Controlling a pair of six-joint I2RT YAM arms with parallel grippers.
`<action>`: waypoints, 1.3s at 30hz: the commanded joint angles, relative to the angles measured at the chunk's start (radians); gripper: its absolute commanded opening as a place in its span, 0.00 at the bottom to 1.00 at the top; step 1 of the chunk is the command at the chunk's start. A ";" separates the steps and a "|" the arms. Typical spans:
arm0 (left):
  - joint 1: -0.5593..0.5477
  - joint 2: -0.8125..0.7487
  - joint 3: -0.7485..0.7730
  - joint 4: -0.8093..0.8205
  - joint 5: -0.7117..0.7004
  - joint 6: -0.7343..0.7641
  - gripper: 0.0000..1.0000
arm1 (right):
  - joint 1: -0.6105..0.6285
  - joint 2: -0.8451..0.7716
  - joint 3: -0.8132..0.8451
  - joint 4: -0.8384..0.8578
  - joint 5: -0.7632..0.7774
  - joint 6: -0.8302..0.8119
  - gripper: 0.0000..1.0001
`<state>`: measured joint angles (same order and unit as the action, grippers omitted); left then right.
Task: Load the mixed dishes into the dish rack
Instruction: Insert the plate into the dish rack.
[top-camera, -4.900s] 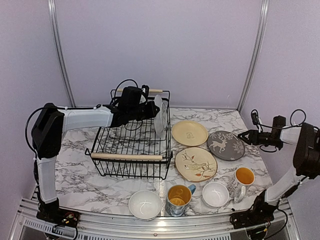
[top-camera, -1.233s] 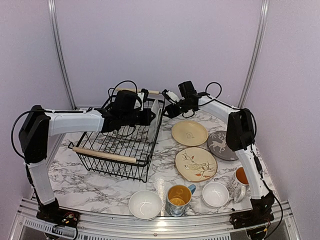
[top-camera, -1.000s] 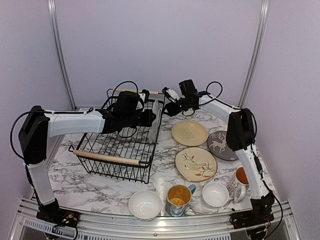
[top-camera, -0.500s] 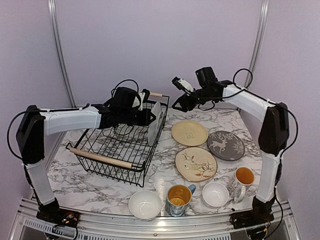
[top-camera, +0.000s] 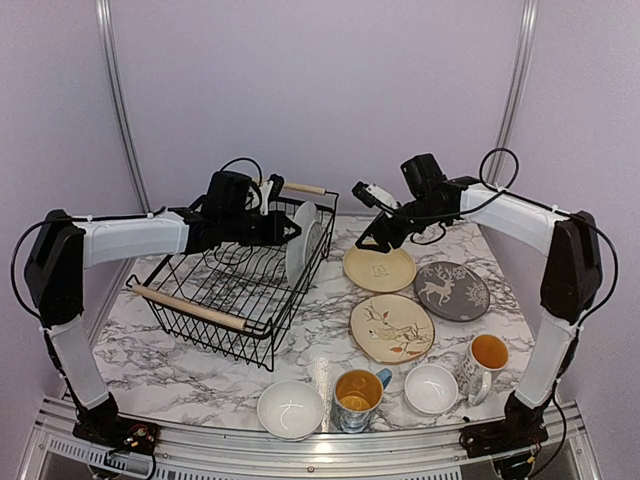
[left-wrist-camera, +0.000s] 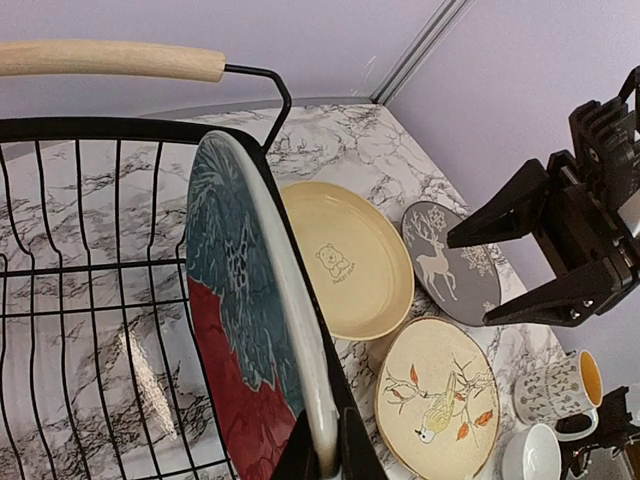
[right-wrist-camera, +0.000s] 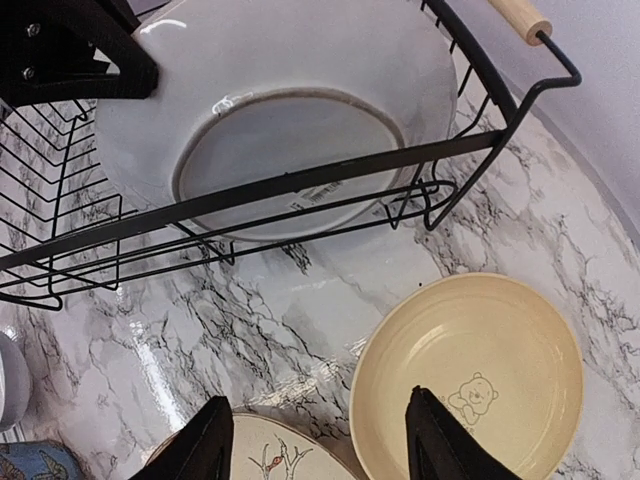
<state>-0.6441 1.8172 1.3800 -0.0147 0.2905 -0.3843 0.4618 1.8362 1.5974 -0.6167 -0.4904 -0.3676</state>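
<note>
We are pinching the rim of a teal-and-red plate (left-wrist-camera: 235, 330) with the left claw (left-wrist-camera: 325, 440); it is standing on edge inside the dish rack (top-camera: 190, 308), at its right end. Our right claw (right-wrist-camera: 315, 398) is hovering spread above the pale yellow plate (top-camera: 379, 266) on the tabletop (top-camera: 320, 330).

Marble-look worktop (top-camera: 318, 318) fills the floor of the scene, white with grey veining running every direction. Behind it, a plain lavender back wall (top-camera: 320, 90), flanked by two slim metal uprights, the left upright (top-camera: 120, 100) and the right upright (top-camera: 510, 100), both leaning inward toward the bottom. Along the near edge, an aluminium rail (top-camera: 250, 450). There's a bright streak on the marble up front, probably glare.
</note>
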 joint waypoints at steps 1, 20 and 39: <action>0.028 -0.079 -0.027 0.434 0.109 -0.088 0.00 | 0.000 -0.023 -0.005 0.000 -0.027 -0.001 0.57; 0.072 0.022 0.097 0.361 0.300 0.091 0.00 | 0.012 0.000 -0.004 -0.010 0.003 0.019 0.57; 0.075 0.138 0.079 0.329 0.226 0.027 0.00 | 0.012 0.001 -0.020 -0.004 -0.001 0.024 0.57</action>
<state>-0.5655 1.9095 1.4200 0.1886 0.5190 -0.3534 0.4667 1.8622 1.5791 -0.6273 -0.4892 -0.3492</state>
